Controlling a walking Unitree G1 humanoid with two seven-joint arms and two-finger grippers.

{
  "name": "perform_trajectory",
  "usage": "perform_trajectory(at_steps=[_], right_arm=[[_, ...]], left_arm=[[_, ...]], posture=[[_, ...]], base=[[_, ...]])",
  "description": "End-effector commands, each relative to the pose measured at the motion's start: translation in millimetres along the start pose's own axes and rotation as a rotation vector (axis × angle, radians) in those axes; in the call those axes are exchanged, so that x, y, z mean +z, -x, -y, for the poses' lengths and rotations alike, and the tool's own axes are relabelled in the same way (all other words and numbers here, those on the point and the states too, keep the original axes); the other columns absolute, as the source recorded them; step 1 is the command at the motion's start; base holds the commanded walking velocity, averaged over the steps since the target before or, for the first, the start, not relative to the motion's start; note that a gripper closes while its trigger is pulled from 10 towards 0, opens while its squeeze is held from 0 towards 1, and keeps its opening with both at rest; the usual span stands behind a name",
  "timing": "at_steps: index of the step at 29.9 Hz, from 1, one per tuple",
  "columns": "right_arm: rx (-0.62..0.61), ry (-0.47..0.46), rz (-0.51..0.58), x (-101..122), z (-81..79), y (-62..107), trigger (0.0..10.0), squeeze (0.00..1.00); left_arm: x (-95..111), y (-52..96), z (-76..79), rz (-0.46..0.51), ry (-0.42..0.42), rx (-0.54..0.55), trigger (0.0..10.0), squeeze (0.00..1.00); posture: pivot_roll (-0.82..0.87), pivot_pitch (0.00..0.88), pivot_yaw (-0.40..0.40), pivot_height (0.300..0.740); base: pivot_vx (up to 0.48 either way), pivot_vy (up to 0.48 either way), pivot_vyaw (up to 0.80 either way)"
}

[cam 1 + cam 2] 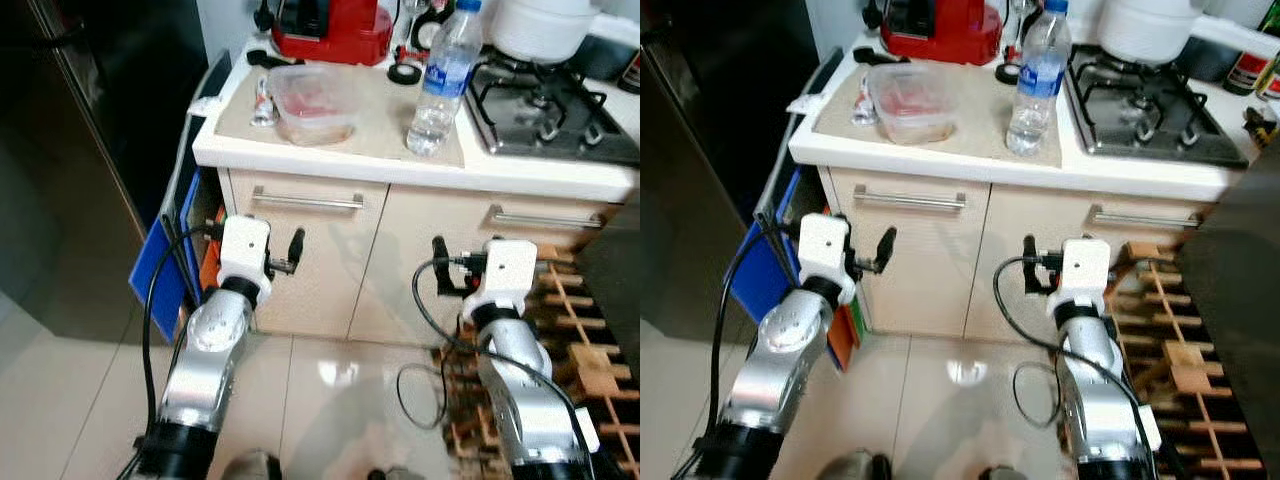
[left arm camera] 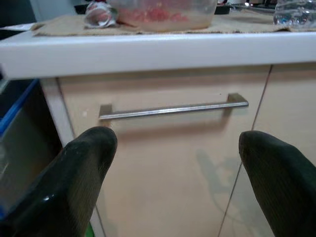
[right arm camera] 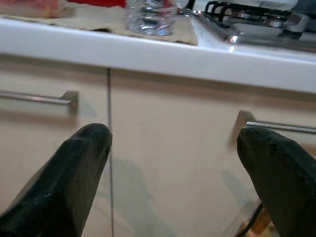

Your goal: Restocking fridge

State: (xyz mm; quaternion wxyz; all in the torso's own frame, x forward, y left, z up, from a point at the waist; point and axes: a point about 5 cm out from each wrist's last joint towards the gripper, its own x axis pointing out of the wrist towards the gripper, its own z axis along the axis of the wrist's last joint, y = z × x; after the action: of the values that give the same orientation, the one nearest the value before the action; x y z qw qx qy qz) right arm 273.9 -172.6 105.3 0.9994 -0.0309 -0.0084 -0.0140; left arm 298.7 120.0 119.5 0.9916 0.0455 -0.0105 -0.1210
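Observation:
On the beige mat on the white counter [image 1: 330,150] stand a clear lidded container [image 1: 312,103] of pinkish food and a clear water bottle [image 1: 443,80] with a blue cap. The dark fridge [image 1: 100,130] fills the left side. Both arms are held low in front of the cabinet drawers, below counter height. My left gripper [image 1: 290,255] is open and empty, facing the left drawer handle [image 2: 173,109] beneath the container. My right gripper [image 1: 441,266] is also open and empty, facing the left end of the right drawer, roughly under the bottle [image 3: 150,17].
A red appliance [image 1: 330,30] stands at the back of the counter, with a gas hob [image 1: 550,105] and white pot [image 1: 545,25] to the right. A blue board [image 1: 165,265] leans between fridge and cabinet. A wooden rack [image 1: 590,340] lies on the floor at right.

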Motion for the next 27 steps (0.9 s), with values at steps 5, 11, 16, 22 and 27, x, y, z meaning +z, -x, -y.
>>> perform_trajectory(at_steps=[5, 11, 16, 22, 27], right_arm=[[0.004, 0.001, 0.004, -0.7, 1.5, -0.1, 10.0, 0.0], [0.007, 0.001, 0.004, -0.7, 0.7, -0.2, 10.0, 0.0], [0.005, 0.005, 0.001, -1.5, 0.7, 0.1, 10.0, 0.0], [-0.001, 0.019, -0.018, -4.6, 0.8, 0.3, 10.0, 0.0], [-0.003, 0.02, -0.011, -4.6, 0.7, 0.1, 10.0, 0.0]], left_arm=[[-4.3, 0.8, 1.6, -0.021, 0.002, -0.007, 10.0, 0.0], [-4.0, 0.5, 1.6, -0.019, 0.001, -0.008, 10.0, 0.0], [-4.1, 0.2, 2.3, -0.02, -0.002, -0.011, 10.0, 0.0], [-4.2, 0.7, 3.0, -0.015, 0.002, -0.022, 10.0, 0.0], [-4.5, 0.4, 3.3, -0.015, -0.006, -0.03, 10.0, 0.0]], posture=[[0.07, 0.029, -0.02, 0.74], [0.07, 0.031, -0.018, 0.74], [0.07, 0.033, -0.017, 0.74], [0.07, 0.034, -0.014, 0.74], [0.07, 0.032, -0.013, 0.74]], base=[[-0.336, 0.0, 0.0], [-0.316, 0.0, 0.0], [-0.309, 0.0, 0.0], [-0.205, 0.0, -0.3], [0.0, 0.0, -0.61]])
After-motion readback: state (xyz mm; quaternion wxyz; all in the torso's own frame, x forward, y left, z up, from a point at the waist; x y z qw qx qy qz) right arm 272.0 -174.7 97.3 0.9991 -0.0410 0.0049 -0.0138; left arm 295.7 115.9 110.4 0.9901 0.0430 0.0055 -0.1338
